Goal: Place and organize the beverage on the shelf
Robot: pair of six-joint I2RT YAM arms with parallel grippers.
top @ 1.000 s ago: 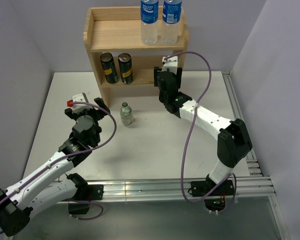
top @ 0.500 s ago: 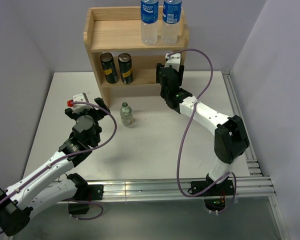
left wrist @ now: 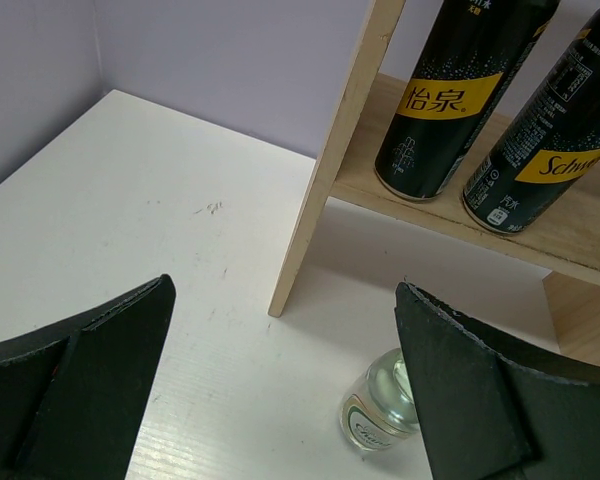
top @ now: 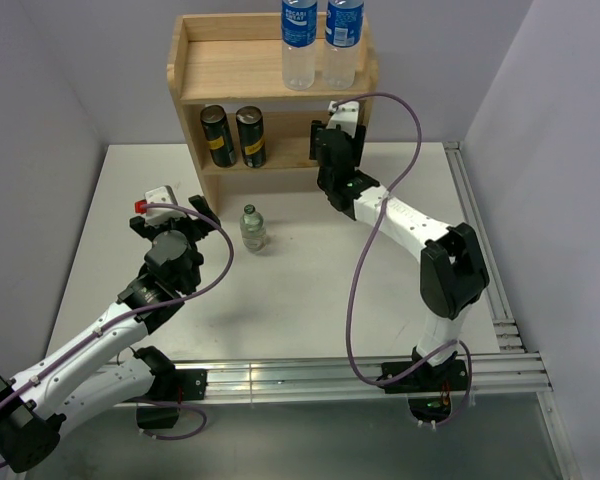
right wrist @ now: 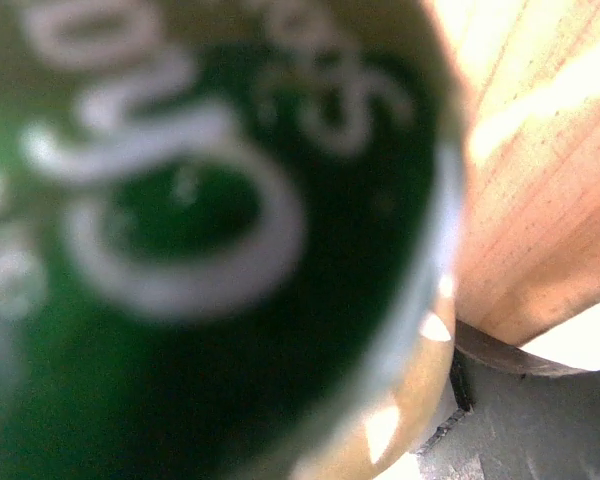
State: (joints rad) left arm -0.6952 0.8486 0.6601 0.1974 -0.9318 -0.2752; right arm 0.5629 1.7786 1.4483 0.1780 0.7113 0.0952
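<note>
The right claw has pushed deeper into the shelf's lower tier, pinching a green-capped bottle. The left claw stays spread.

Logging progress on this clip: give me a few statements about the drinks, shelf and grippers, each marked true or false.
1. Two cans stand on the lower tier of the shelf. True.
2. Both plastic bottles lie on the table. False: they stand upright on the top tier, at its right end.
3. The left gripper is shut on the glass bottle. False: its jaws are wide open, and that bottle stands free on the table in front of the shelf.
4. The right gripper is at the right end of the lower tier with a green-capped bottle. True.
</note>
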